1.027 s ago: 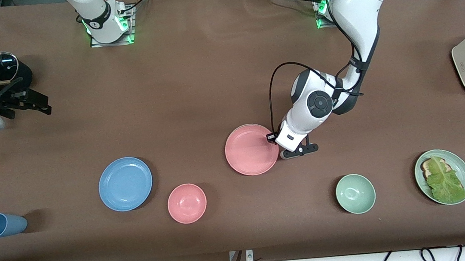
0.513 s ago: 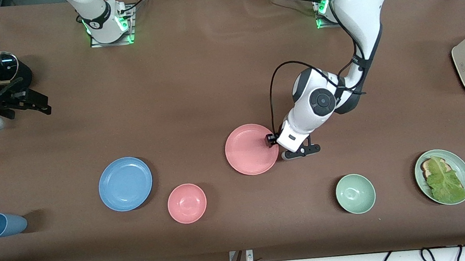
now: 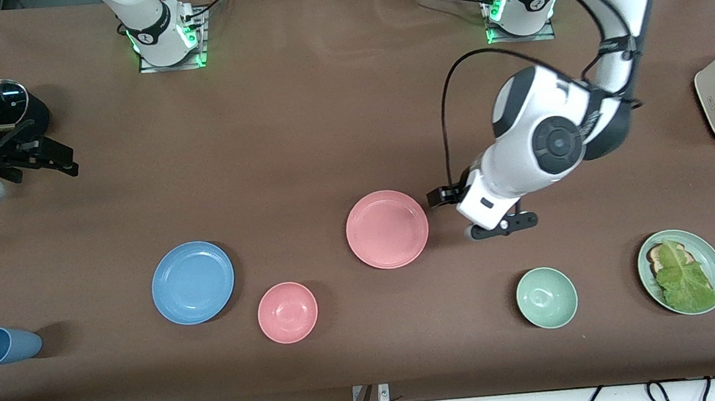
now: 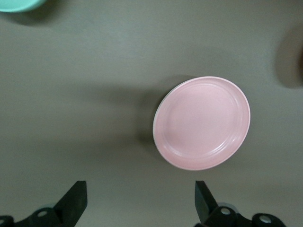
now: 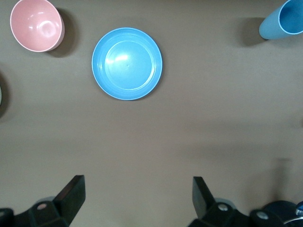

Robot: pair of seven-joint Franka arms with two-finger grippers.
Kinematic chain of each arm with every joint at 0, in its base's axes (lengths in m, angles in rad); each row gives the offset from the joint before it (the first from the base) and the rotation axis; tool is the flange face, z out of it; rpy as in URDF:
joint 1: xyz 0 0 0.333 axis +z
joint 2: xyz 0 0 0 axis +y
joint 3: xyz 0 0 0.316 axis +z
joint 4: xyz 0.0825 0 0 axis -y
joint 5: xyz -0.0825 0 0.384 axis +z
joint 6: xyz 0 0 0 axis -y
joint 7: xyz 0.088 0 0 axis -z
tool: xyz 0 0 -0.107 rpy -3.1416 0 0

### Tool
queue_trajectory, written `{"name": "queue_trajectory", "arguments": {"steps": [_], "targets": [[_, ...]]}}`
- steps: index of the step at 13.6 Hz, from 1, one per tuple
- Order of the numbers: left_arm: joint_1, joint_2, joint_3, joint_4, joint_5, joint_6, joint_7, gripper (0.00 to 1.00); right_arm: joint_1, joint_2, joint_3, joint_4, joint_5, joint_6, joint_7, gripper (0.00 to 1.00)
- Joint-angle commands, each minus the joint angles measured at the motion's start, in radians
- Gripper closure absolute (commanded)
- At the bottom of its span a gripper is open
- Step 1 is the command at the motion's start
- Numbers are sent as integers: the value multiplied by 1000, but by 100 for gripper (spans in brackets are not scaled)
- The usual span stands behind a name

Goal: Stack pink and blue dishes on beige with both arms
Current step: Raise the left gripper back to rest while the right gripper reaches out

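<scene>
Pink plate (image 3: 387,228) sits free, left gripper (image 4: 139,201) and right gripper (image 5: 137,198) both spread empty; I'd grab the blue plate (image 3: 193,282) by its rim, level.

Bare table (image 3: 323,131) around pink plate (image 3: 387,229)

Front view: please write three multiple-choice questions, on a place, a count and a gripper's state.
1. What lies between the blue plate and the pink plate, nearer to the front camera than both? A) pink bowl B) lemon C) toaster
2. How many pink dishes are on the table? A) one B) two C) three
3. The left gripper is: A) shut on the pink plate B) shut on a green bowl C) open beside the pink plate
1 A: it sits lower, between them. 2 B: one plate, one bowl. 3 C: its jaws stand apart, empty. The right gripper waits open over the right arm's end of the table.
</scene>
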Motion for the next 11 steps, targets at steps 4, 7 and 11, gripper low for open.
{"name": "queue_trajectory", "arguments": {"steps": [4,7,11], "targets": [[72,-18,-3,207,22,-315,74,0,-7,0,0,9,16,-4,-9,0],[80,-93,-6,212,119,-398,74,0,-33,15,-6,11,15,2,-10,0],[81,-233,-7,203,214,-412,69,0,-62,69,-8,12,7,88,-12,0]]}}
